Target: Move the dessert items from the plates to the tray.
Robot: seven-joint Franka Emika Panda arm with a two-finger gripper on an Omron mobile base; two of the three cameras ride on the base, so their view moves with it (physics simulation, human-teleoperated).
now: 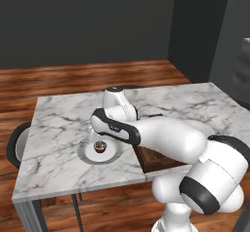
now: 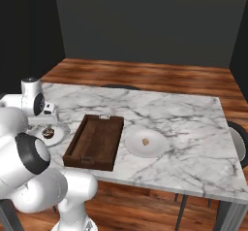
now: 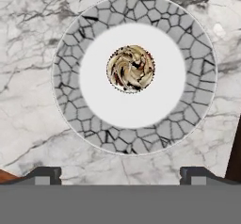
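Off to one side of the open, empty claw point(image 3: 120, 173) the cupcake point(image 3: 131, 69) is seen centred on its plate point(image 3: 70, 96), the empty tray point(image 2: 95, 141) beside, the cookie point(image 2: 145, 141) on the plate point(image 2: 145, 150) beyond.

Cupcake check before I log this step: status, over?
Gripper open off to one side of cupcake, fingers spread. Cupcake on its plate, ungrasped. Tray empty beside it. Nothing in the way.
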